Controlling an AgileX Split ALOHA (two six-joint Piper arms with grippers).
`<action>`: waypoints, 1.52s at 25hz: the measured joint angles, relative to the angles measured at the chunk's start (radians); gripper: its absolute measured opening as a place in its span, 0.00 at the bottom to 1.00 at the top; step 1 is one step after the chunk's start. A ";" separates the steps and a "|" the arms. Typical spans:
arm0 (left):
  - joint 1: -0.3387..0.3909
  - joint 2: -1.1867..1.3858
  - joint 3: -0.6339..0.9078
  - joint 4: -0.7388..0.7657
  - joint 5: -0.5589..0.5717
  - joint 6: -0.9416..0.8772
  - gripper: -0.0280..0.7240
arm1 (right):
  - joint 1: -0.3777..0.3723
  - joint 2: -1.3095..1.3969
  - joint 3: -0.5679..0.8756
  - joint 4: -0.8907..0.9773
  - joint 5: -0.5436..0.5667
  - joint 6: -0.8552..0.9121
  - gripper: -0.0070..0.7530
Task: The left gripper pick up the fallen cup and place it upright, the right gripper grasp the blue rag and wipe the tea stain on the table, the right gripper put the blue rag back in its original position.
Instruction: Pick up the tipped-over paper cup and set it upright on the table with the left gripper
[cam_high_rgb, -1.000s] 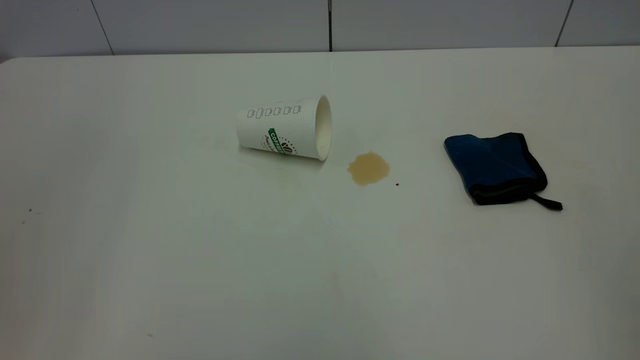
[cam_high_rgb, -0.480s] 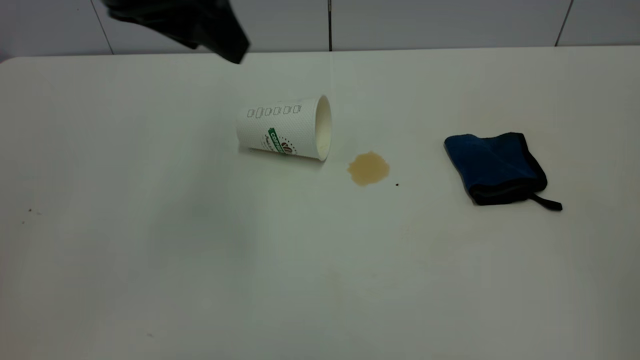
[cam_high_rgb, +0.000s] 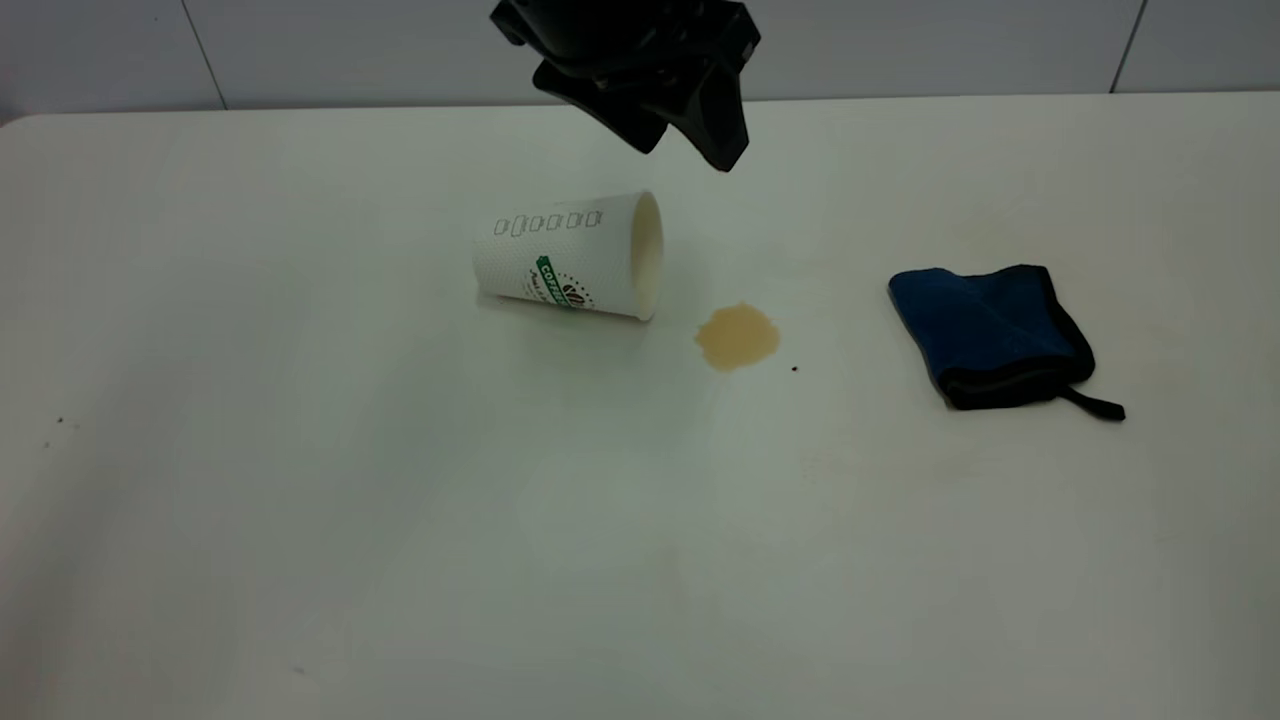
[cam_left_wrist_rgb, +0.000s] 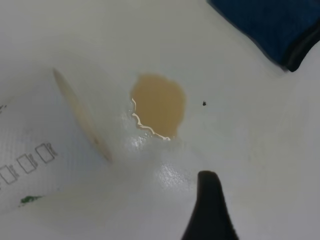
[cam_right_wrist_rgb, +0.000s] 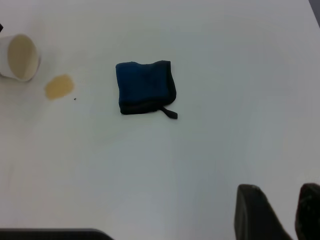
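You've got one cup (cam_high_rgb: 570, 257) lying on its side on the table (cam_high_rgb: 300, 500), mouth toward one tea stain (cam_high_rgb: 737, 337). Your left gripper (cam_high_rgb: 690, 140) hangs above the rim, fingers apart, holding nothing. One blue rag (cam_high_rgb: 990, 333) sits well apart.

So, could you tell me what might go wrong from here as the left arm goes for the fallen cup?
1. The cup lies on its side and could roll if the left hand, now above its mouth, nudges it off-centre.
2. The tea stain sits just beside the cup's mouth, so a sideways push could smear it.
3. The blue rag lies well clear, so it is at little risk.
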 joint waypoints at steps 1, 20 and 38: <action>-0.007 0.022 -0.048 0.063 0.037 -0.042 0.82 | 0.000 0.000 0.000 0.000 0.000 0.000 0.32; -0.196 0.380 -0.318 1.256 0.065 -1.253 0.82 | 0.000 0.000 0.000 0.000 0.000 0.000 0.32; -0.197 0.457 -0.320 1.296 0.151 -1.372 0.82 | 0.000 0.000 0.000 0.000 0.000 0.000 0.32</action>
